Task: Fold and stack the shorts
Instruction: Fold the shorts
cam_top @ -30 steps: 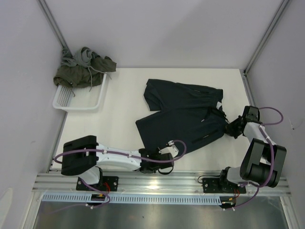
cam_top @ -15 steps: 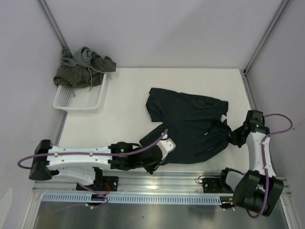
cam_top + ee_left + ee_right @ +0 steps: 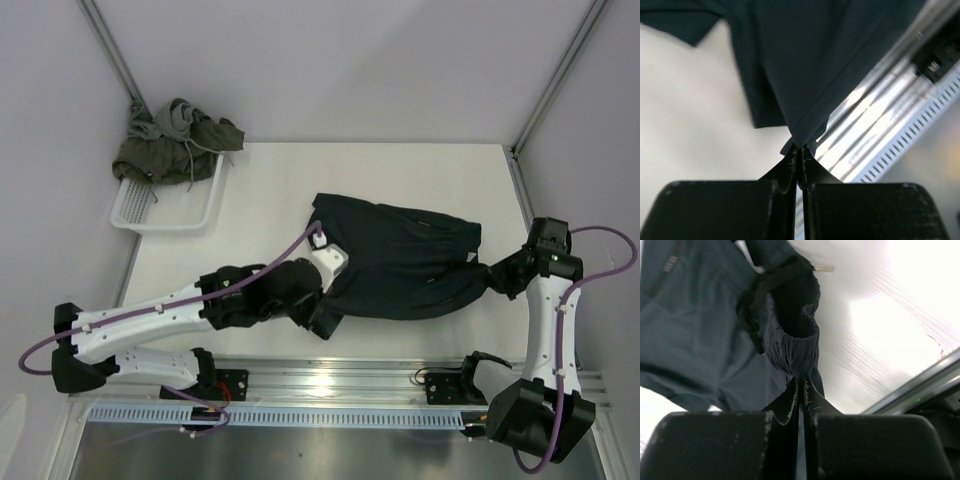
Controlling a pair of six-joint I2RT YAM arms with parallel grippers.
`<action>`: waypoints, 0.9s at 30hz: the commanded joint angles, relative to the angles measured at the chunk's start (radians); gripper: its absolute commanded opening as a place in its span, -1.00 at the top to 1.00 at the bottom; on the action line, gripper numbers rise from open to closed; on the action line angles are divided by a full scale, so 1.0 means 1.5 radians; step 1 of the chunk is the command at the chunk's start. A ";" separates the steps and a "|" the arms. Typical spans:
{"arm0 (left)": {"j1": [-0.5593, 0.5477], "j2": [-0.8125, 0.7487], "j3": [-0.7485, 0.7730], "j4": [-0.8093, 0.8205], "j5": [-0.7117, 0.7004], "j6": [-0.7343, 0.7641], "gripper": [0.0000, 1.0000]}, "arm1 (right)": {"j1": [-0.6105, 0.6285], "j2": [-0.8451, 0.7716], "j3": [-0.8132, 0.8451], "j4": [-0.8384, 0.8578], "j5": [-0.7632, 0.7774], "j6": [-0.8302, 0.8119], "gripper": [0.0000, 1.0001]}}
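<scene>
The dark navy shorts (image 3: 400, 262) hang stretched between my two grippers, their near side lifted off the white table (image 3: 250, 220). My left gripper (image 3: 318, 318) is shut on a leg hem corner of the navy shorts (image 3: 790, 65). My right gripper (image 3: 497, 277) is shut on the gathered waistband of the navy shorts (image 3: 790, 335) at the table's right edge. The olive green shorts (image 3: 180, 150) and the light grey shorts (image 3: 160, 122) lie bunched on the far rim of the white mesh basket (image 3: 165, 208).
The basket stands at the table's far left corner. An aluminium rail (image 3: 340, 380) with the arm bases runs along the near edge. Grey walls enclose the table on the left, far and right sides.
Both grippers have risen with the navy shorts. The left arm has extended up. The shorts have gone from spread flat to stretched in a band.
</scene>
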 commanded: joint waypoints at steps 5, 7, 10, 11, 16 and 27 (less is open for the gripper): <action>0.097 0.020 0.030 -0.006 0.056 0.079 1.00 | -0.004 0.033 0.038 0.008 0.024 0.006 1.00; 0.097 0.014 0.006 0.016 0.107 0.090 1.00 | -0.007 0.039 0.010 0.027 0.029 0.000 1.00; 0.075 0.012 -0.044 0.045 0.183 0.093 1.00 | -0.016 0.062 -0.011 0.039 0.031 -0.008 1.00; 0.060 0.010 -0.074 0.055 0.191 0.092 1.00 | -0.019 0.067 -0.013 0.044 0.032 -0.009 1.00; -0.031 0.009 -0.137 0.117 0.232 0.072 1.00 | -0.029 0.068 -0.037 0.057 0.071 -0.018 1.00; -0.025 0.047 -0.106 0.091 0.131 0.060 1.00 | -0.032 0.043 -0.015 0.028 0.069 -0.022 1.00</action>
